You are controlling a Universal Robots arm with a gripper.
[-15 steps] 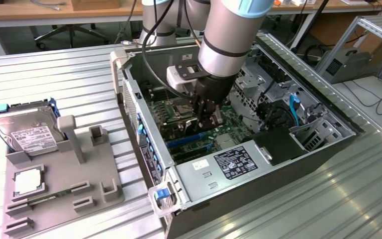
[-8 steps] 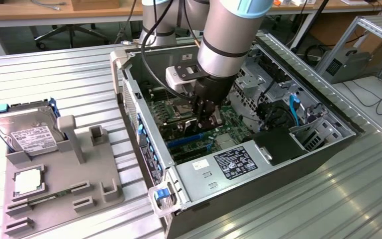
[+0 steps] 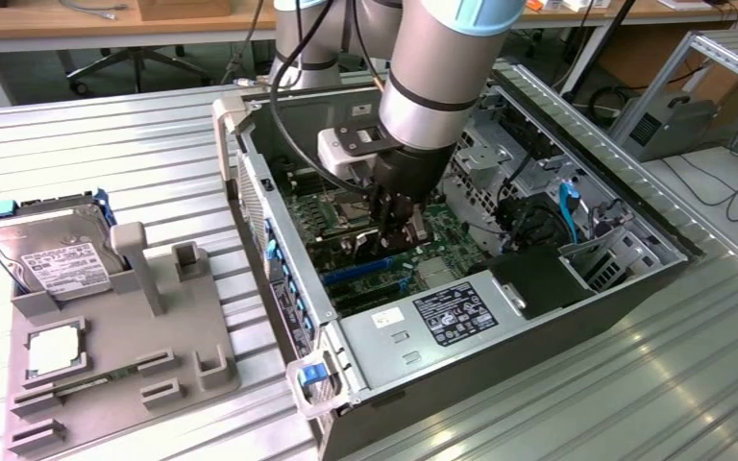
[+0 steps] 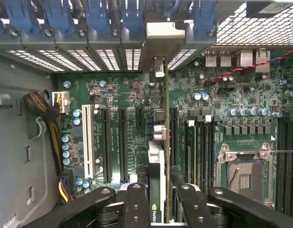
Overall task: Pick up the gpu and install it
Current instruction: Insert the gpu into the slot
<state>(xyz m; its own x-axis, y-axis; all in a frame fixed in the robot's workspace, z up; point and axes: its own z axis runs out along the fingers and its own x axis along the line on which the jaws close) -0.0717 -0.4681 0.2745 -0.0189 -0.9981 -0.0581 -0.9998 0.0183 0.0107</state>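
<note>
Ribbed metal table (image 3: 126, 163), open computer case (image 3: 472, 331); gripper (image 3: 392, 230) inside, fingers (image 4: 136, 204) snug around gpu (image 4: 157, 161) over motherboard (image 4: 122, 95).

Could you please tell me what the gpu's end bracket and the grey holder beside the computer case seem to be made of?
The bracket of the gpu: apparently bare sheet metal, silvery with a dull sheen and a folded tab. The grey holder: probably plastic, moulded or printed, judging by its uniform matte grey and blocky posts and slots; not certain.
</note>
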